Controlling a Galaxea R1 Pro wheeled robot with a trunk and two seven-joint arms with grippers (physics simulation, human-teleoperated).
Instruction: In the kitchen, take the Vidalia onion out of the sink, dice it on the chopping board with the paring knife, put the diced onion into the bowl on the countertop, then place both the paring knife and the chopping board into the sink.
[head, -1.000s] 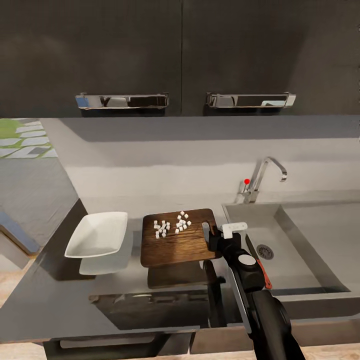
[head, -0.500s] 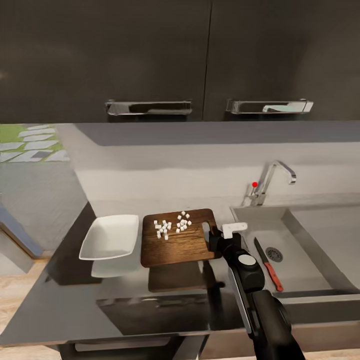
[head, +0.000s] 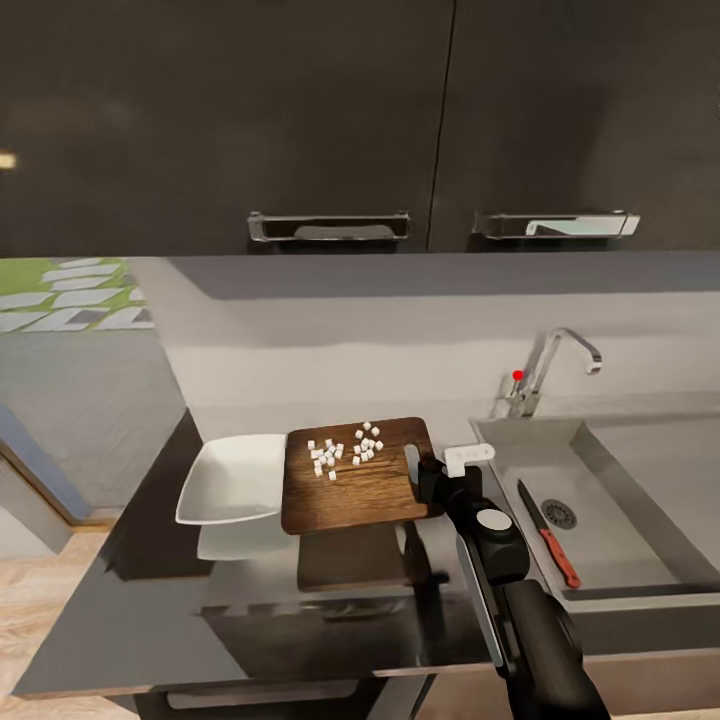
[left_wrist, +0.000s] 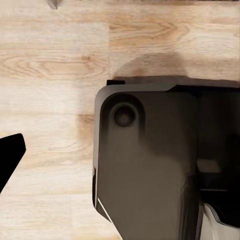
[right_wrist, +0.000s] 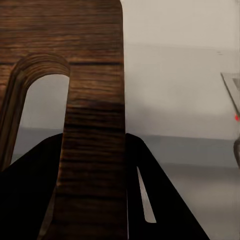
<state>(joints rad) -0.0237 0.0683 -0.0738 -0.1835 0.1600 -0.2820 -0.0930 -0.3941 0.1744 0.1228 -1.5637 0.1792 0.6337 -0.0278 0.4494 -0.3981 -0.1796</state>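
Right claw (head: 428, 478): pinching the slotted end of the chopping board (head: 352, 476).
Board: lifted above the worktop (head: 150, 590), white onion dice (head: 345, 450) on top.
Bowl (head: 232, 480): just beside the board's other end.
Knife (head: 548, 533): lying in the sink (head: 600, 470), beside the drain.

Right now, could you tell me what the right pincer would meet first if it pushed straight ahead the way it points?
Nothing new: the right pincer is already shut on the chopping board at its slotted end. Pushing on would just drive the raised board forward; beyond it, the grey back wall seems next, though depth is unclear.
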